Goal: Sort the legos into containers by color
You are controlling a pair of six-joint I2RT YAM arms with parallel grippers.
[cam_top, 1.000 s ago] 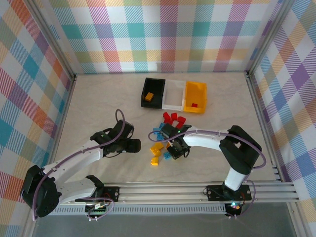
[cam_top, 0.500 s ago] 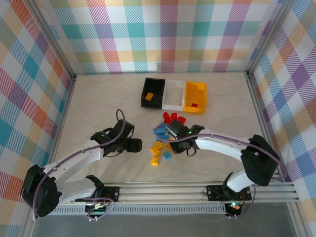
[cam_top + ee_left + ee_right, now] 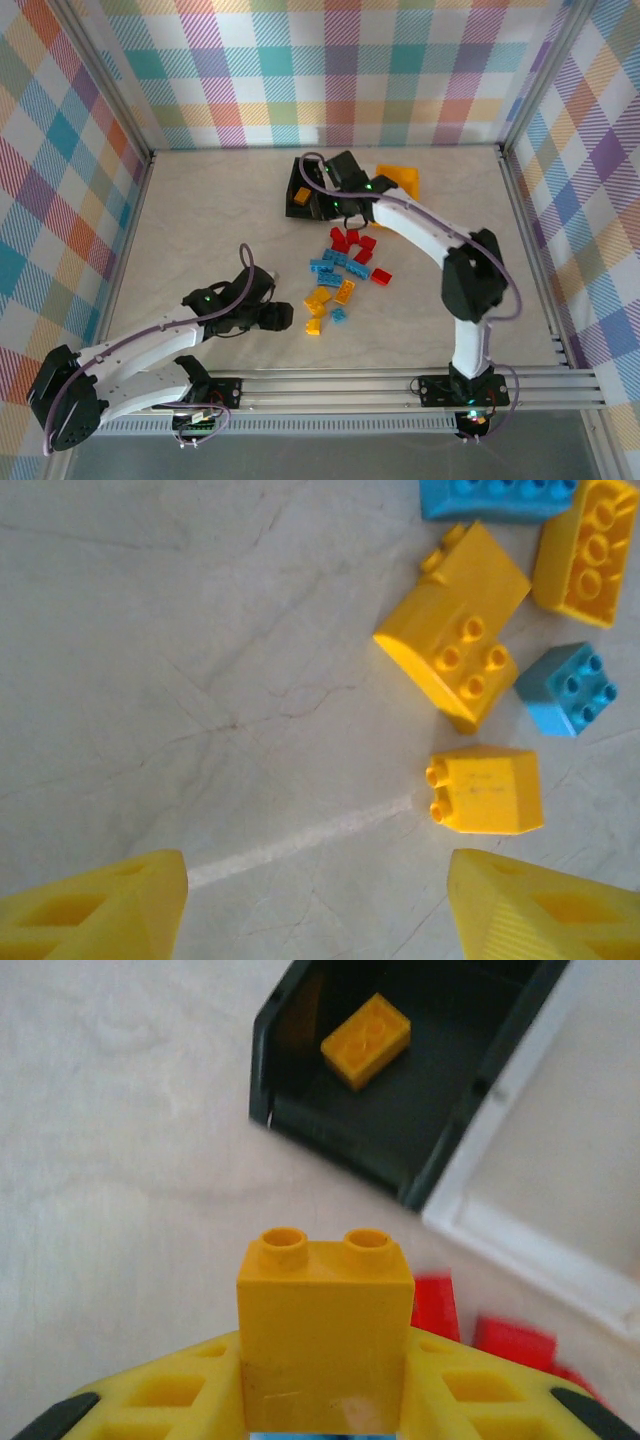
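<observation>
The right gripper point(image 3: 325, 1400), clamped on a yellow brick point(image 3: 325, 1330), hovers close to the black bin point(image 3: 430, 1110) holding a matching brick point(image 3: 366, 1042); it should be squarely over the opening and low before releasing, while the left gripper point(image 3: 315, 910) hangs open-jawed above bare table beside loose bricks point(image 3: 487, 790).

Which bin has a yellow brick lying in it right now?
The black bin, at the left end of the row, holds one yellow brick; the white bin beside it shows none.
</observation>
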